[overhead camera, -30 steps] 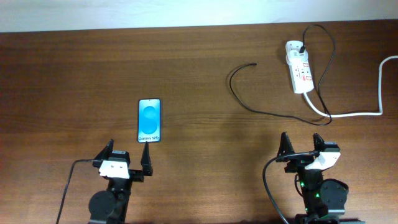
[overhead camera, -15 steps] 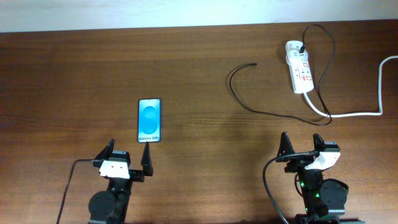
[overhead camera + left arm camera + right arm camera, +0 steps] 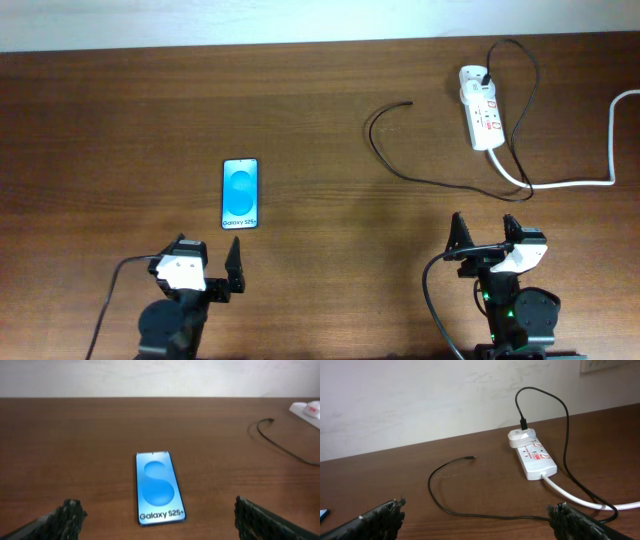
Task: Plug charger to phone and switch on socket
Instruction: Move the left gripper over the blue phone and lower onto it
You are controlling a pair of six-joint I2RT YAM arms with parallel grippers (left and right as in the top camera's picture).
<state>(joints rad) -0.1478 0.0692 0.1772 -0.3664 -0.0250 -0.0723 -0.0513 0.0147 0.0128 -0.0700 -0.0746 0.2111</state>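
Note:
The phone [image 3: 240, 193] lies flat left of centre, blue screen up; in the left wrist view [image 3: 158, 487] it reads "Galaxy S25+". My left gripper [image 3: 206, 250] is open and empty just in front of it, fingers [image 3: 157, 515] spread wide. The charger cable [image 3: 440, 182] runs from an adapter in the socket [image 3: 481, 116] at the far right, its free plug tip [image 3: 408, 103] resting on the table; both show in the right wrist view [image 3: 470, 457] [image 3: 535, 455]. My right gripper [image 3: 484, 228] is open and empty, near the table's front, short of the cable [image 3: 475, 512].
The socket's thick white cord [image 3: 570, 183] runs right along the table and off the right edge. A pale wall borders the table's far edge. Bare brown wood lies between phone and cable.
My left gripper has shifted slightly and turned a little to the right. The right arm, phone and cable have not moved.

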